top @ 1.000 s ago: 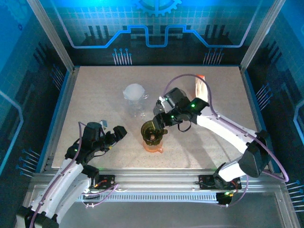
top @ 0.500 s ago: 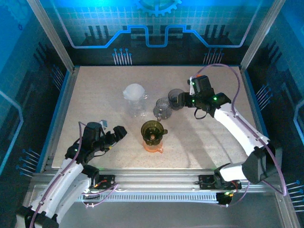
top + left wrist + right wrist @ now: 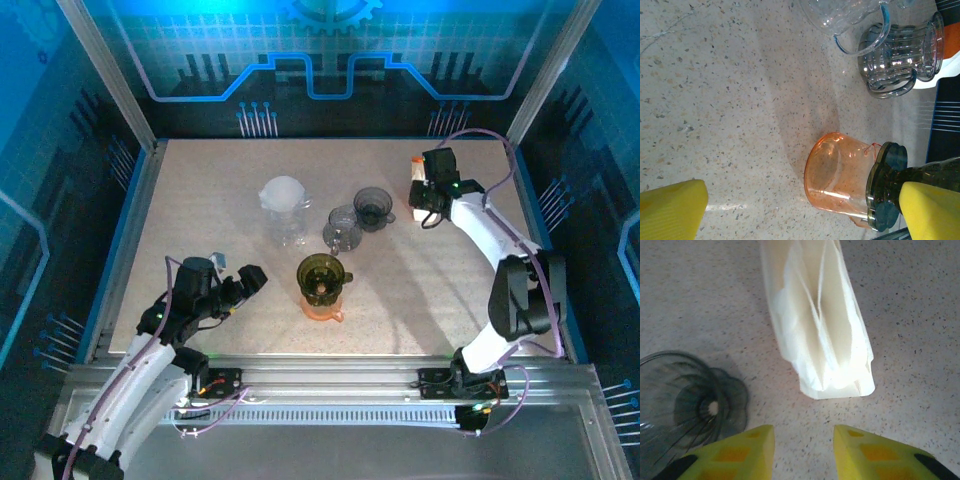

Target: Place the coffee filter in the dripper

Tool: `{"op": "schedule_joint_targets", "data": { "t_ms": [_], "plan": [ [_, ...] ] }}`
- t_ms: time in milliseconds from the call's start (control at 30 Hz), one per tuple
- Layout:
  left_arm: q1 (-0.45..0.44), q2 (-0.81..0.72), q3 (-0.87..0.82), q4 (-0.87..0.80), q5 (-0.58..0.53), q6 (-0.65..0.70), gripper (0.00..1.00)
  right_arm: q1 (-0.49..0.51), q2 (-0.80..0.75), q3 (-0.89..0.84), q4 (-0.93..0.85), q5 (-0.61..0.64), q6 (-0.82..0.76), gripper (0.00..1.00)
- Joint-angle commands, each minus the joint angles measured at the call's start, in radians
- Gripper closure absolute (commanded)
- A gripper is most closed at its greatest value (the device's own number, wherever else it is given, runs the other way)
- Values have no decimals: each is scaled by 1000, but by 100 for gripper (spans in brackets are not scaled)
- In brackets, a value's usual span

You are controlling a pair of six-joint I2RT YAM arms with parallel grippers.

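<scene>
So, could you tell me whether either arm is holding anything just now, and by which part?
Nothing is held. The right jaws stand apart and empty just short of the folded coffee filters; the left jaws are wide open, empty.

Matt, creased white paper coffee filter; glossy, ribbed smoky clear-plastic dripper; speckled, stone-look tabletop.

cream filters, orange cup (translucent), speckled table
</scene>
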Motion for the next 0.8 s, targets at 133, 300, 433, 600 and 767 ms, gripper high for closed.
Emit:
{"op": "schedule_joint_targets", "data": {
  "t_ms": [133,300,433,600,767],
  "plan": [
    [12,-4,-19,6,22,15,1,-35,134,154,11,28,64,72],
    [14,-4,-20,5,20,18,1,-40,172,181,70,20,110,73],
    [15,-1,-18,2,20,22,1,-42,240,275,20,31,83,78],
    [18,-1,-15,-9,18,27,1,-51,304,358,-17,42,21,82],
    [23,2,-13,-8,17,28,1,-67,361,425,-43,21,-17,83]
  ]
}}
